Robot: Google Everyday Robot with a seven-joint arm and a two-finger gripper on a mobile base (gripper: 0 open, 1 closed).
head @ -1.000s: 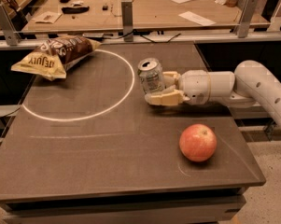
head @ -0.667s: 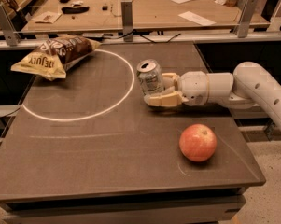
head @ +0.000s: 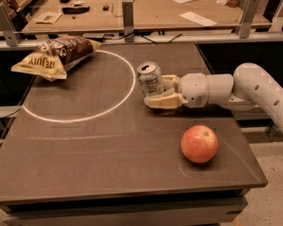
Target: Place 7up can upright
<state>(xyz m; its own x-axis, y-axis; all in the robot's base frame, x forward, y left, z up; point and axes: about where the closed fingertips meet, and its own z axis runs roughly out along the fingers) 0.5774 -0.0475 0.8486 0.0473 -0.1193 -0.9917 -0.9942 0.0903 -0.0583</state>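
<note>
The 7up can (head: 149, 77), silvery with a pull-tab top, is tilted between my fingers, low at the dark table (head: 98, 145), just right of the white circle line. My gripper (head: 156, 91) reaches in from the right at table height. Its cream fingers (head: 163, 101) sit on either side of the can's lower half, opening. The white arm (head: 254, 91) stretches off to the right edge of the camera view.
A red apple (head: 199, 143) lies at the front right of the table. A chip bag (head: 56, 55) lies at the back left, across the white circle (head: 84, 117). A wooden bench (head: 145, 8) with papers and metal posts stands behind the table.
</note>
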